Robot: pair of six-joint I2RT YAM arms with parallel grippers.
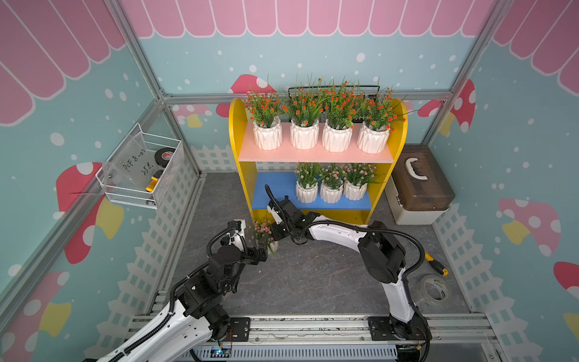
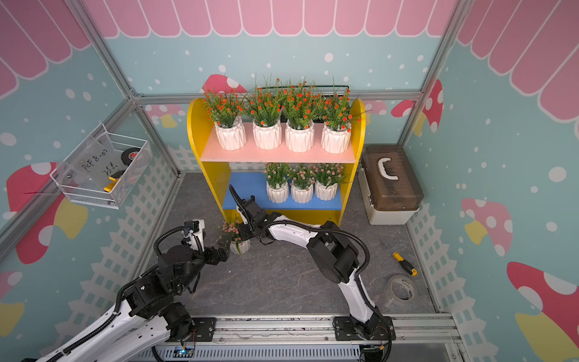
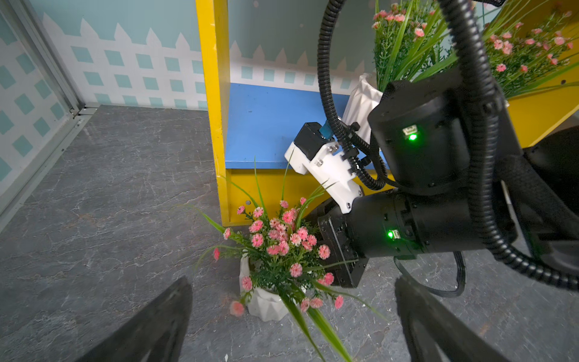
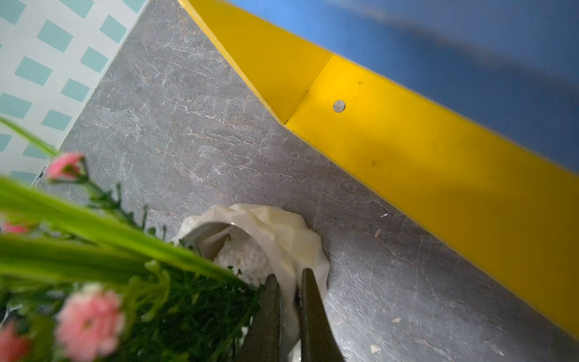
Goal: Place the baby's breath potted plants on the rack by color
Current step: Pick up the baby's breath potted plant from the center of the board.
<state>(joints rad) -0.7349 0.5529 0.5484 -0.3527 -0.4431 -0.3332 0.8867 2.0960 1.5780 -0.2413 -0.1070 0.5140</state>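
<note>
**Containers**
- Rack, at 12 o'clock against the far wall, with yellow sides.
  - Pink shelf, upper: four orange plants in white pots, in one row, upright.
  - Blue shelf, lower: three pink plants bunched toward its 3 o'clock end. The 9 o'clock end is bare.
- White basket, on the wall at 9 o'clock. It holds black tape, a yellow-handled tool and a clear handwritten sheet.
- Black basket, behind the rack top. Contents hidden.
- Box, at 2 o'clock beside the rack, with a brown lid and white handle, closed.

**Loose item**
- Loose plant, pink, upright on the floor just off the rack's 7 o'clock corner.
- Right gripper: pinched on its pot rim, one finger inside and one outside.
- Left gripper: jaws spread wide, just beside the plant at its 7 o'clock, holding nothing.

**Surface and room**
- Floor: grey marbled.
  - Screwdriver and tape ring at 4 o'clock.
- Walls: teal, with mushrooms, white fence print and pink awning.
</note>
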